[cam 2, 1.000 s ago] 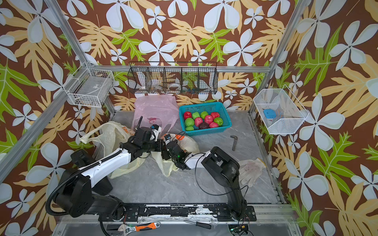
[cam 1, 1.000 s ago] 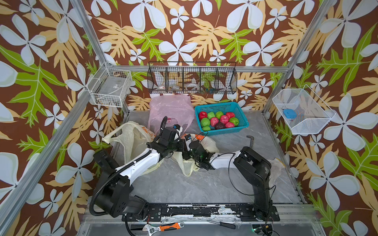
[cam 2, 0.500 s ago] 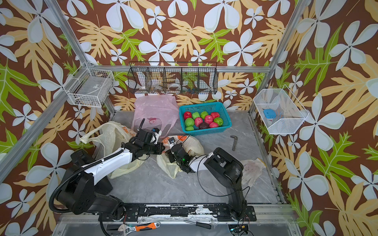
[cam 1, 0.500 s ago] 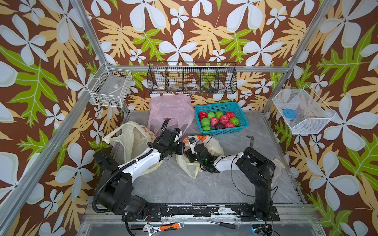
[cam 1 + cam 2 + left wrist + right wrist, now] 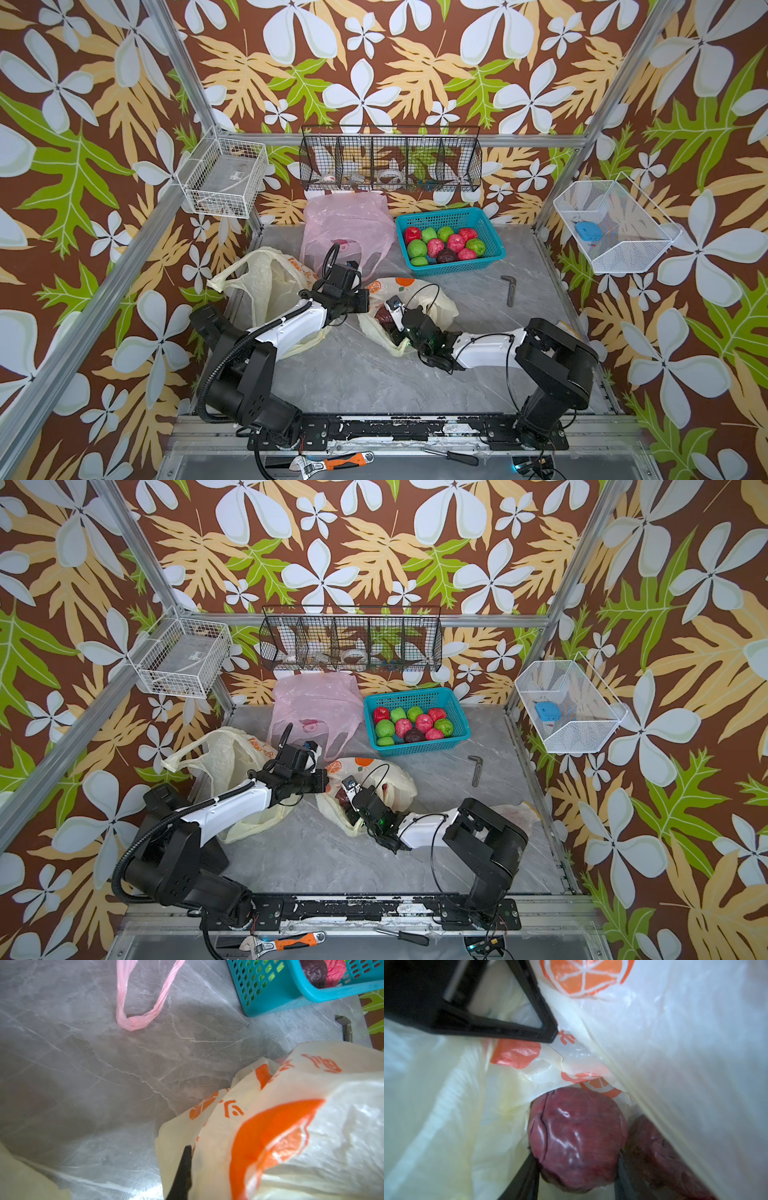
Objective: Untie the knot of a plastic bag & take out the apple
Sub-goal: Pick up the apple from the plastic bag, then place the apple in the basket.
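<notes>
On the grey table [image 5: 374, 382] three plastic bags are lying: a pink bag [image 5: 345, 224], a cream bag [image 5: 257, 282] with orange prints and a second such bag [image 5: 440, 303], resting on its side, mouth facing the right arm, length running roughly across the table. Inside, the right fingers [image 5: 527, 1178] are gripping one dark red apple [image 5: 577, 1138] from both sides, a second apple [image 5: 654, 1153] just beside it; the left fingers [image 5: 182, 1169], closed, are pinching that second bag's rim.

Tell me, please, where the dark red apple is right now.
In the right wrist view the dark red apple lies inside the orange-printed plastic bag, clasped by the right gripper, mid-table near the blue basket.
</notes>
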